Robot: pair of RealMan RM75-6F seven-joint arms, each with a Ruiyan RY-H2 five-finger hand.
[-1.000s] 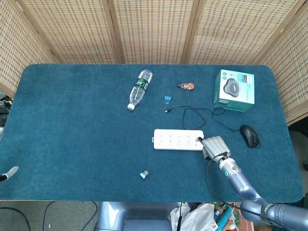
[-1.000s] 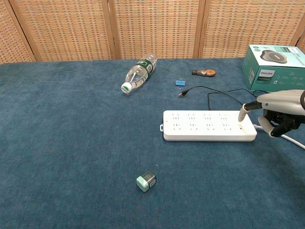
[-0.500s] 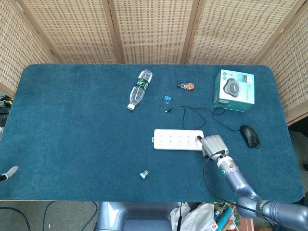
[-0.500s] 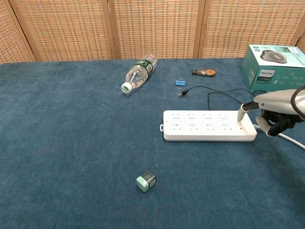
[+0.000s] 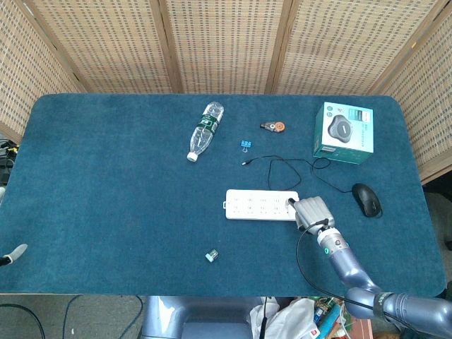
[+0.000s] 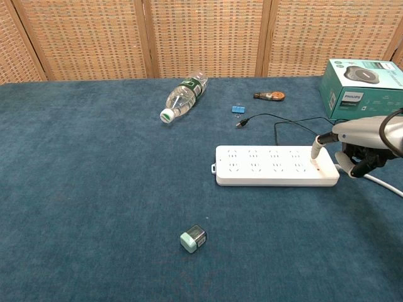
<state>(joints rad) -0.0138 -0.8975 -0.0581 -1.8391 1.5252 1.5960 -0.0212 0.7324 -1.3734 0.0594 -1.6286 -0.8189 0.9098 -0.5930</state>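
Note:
A white power strip (image 5: 260, 205) (image 6: 271, 165) lies right of the table's middle. My right hand (image 5: 311, 213) (image 6: 362, 141) is at its right end. One outstretched fingertip (image 6: 317, 150) touches the strip's top near that end, and the other fingers curl in under the palm with nothing in them. The strip's white cord (image 6: 384, 184) runs off to the right under the hand. Only a grey tip of my left hand (image 5: 13, 253) shows, at the table's front left edge in the head view.
A clear water bottle (image 5: 204, 131) (image 6: 182, 95) lies on its side at the back. Near it are a blue binder clip (image 5: 245, 144), an orange correction tape (image 5: 273, 127) and a loose black cable (image 5: 282, 164). A teal box (image 5: 344, 132), a black mouse (image 5: 366, 199) and a small green-grey block (image 5: 210, 256) also lie about.
My right hand has crept slightly to the left and away from me, its fingertip sliding a little along the strip's right end. Nothing else has moved.

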